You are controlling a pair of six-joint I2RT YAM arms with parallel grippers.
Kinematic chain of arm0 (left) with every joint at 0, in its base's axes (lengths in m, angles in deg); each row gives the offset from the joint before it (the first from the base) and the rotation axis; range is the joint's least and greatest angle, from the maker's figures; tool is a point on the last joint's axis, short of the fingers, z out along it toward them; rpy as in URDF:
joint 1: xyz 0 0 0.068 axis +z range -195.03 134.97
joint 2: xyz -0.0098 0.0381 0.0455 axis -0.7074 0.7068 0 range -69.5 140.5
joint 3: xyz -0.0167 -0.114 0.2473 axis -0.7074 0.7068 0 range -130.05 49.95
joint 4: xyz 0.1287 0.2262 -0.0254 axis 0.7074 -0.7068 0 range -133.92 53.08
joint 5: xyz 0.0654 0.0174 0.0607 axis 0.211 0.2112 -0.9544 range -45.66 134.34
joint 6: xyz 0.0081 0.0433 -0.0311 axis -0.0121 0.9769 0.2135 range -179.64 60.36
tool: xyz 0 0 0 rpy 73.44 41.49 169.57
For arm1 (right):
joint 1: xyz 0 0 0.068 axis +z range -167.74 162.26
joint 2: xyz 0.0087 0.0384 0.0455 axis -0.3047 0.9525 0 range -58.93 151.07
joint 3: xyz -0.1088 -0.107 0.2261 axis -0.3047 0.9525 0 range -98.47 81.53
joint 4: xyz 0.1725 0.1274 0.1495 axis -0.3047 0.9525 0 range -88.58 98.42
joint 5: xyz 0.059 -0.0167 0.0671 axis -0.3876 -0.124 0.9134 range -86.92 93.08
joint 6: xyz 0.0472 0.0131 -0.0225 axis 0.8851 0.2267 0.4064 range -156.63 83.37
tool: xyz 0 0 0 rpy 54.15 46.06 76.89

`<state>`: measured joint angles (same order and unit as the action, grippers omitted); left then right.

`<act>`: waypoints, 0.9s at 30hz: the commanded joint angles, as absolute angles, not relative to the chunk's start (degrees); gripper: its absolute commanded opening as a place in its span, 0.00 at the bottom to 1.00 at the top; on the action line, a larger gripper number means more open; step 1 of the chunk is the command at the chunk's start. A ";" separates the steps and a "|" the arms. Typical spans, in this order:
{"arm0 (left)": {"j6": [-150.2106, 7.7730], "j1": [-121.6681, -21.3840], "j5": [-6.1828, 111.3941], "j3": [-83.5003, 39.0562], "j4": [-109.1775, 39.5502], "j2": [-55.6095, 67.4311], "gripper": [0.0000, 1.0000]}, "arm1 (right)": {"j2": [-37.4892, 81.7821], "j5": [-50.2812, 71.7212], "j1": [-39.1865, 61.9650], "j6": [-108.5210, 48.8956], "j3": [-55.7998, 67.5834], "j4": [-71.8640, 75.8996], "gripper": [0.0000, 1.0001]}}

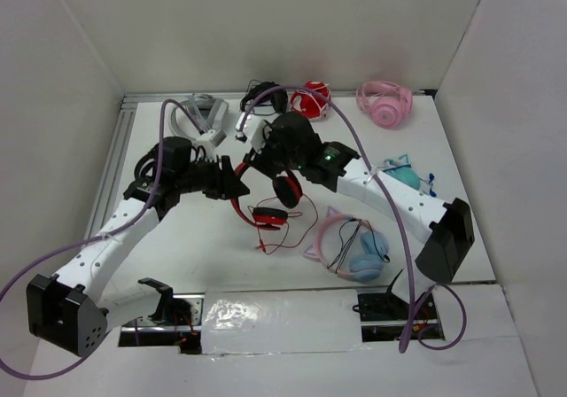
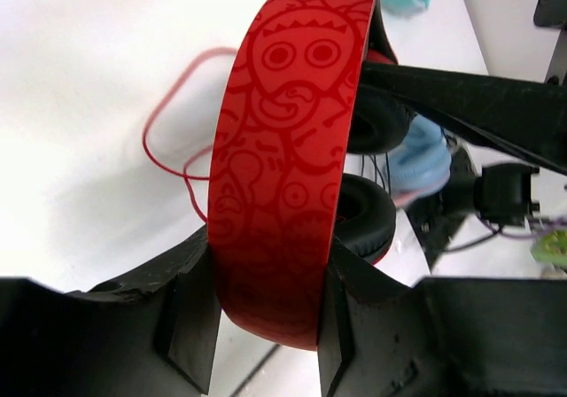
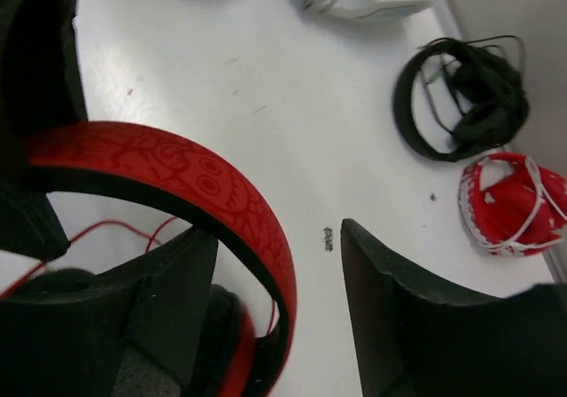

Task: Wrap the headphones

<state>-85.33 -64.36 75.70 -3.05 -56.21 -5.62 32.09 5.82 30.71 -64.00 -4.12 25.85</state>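
The red headphones point(image 1: 273, 204) with black ear pads are held up over the middle of the table, their thin red cable point(image 1: 285, 237) trailing loose on the surface below. My left gripper point(image 1: 232, 177) is shut on the patterned red headband point(image 2: 279, 167), one finger on each edge; the cable point(image 2: 177, 131) loops on the table behind it. My right gripper point(image 1: 282, 162) is open. In the right wrist view the headband point(image 3: 204, 180) passes between its fingers point(image 3: 177, 282), close to the left one and apart from the right one.
At the back lie all-black headphones point(image 1: 264, 96), a small red bundle with white cord point(image 1: 311, 100), pink headphones point(image 1: 385, 103) and grey-white ones point(image 1: 202, 113). Teal headphones point(image 1: 403, 174) and a pink cat-ear pair with blue pads point(image 1: 350, 246) lie on the right.
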 commanded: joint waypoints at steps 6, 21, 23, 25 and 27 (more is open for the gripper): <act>-87.32 -64.80 71.68 -4.99 -47.38 -8.67 0.00 | 23.95 -3.96 31.04 -49.57 1.27 3.10 0.66; -93.65 -63.75 61.05 -7.01 -49.58 -11.21 0.00 | -0.82 -12.38 29.20 -31.29 31.50 -15.90 1.00; -93.74 -63.40 60.17 -6.83 -48.00 -12.62 0.00 | -4.52 -14.40 27.97 -27.07 35.18 -9.94 1.00; -94.09 -63.05 57.63 -9.18 -48.17 -13.86 0.00 | -6.36 -16.24 27.44 -25.39 36.96 -4.76 1.00; -93.13 -62.78 56.56 -13.39 -49.74 -13.43 0.00 | -7.60 -20.90 27.26 -21.78 40.64 -3.76 1.00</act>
